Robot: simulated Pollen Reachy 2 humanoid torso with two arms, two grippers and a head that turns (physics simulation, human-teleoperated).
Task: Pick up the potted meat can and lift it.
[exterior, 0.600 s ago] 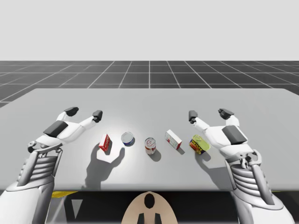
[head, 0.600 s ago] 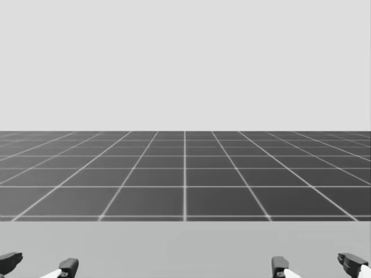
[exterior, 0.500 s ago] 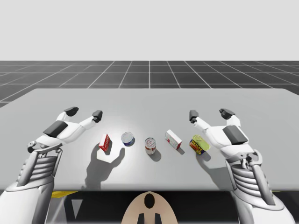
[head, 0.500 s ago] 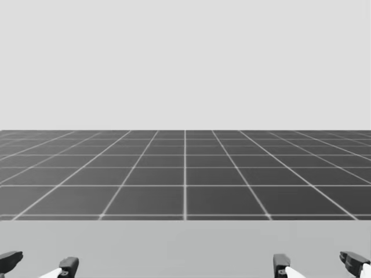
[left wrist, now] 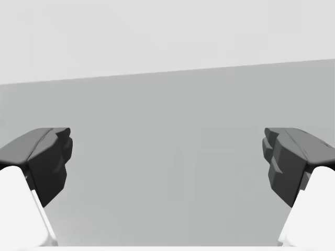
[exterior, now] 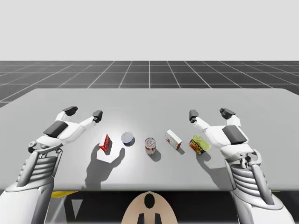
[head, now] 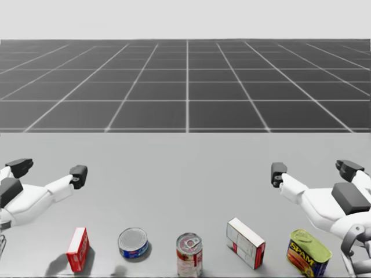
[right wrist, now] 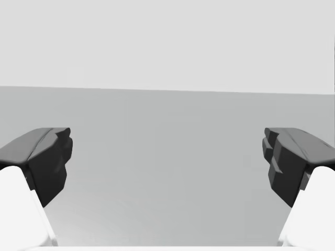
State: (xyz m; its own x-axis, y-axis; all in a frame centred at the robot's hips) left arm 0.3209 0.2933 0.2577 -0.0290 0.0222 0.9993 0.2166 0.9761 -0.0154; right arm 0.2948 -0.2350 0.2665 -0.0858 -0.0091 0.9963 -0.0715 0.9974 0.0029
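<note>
High view first: the flat, matte grey table [exterior: 149, 100] runs wide and bare from the row of goods out to its far edge, so there's plenty of room out there. Five items line up close to the near edge, each apart from the next: a small red cardboard box [exterior: 105, 142], a squat round blue tin with a silver lid [exterior: 127, 138], a red-and-white cylindrical can [exterior: 150, 145], a white-and-red oblong box [exterior: 173, 139], and at the right end the yellow-green rounded-corner potted meat can [exterior: 198, 144]. My right gripper [exterior: 210, 114] hangs just beside it, dark fingers spread wide, only bare tabletop between them. My left gripper [exterior: 83, 113], near the red box, is equally splayed, holding nothing.
</note>
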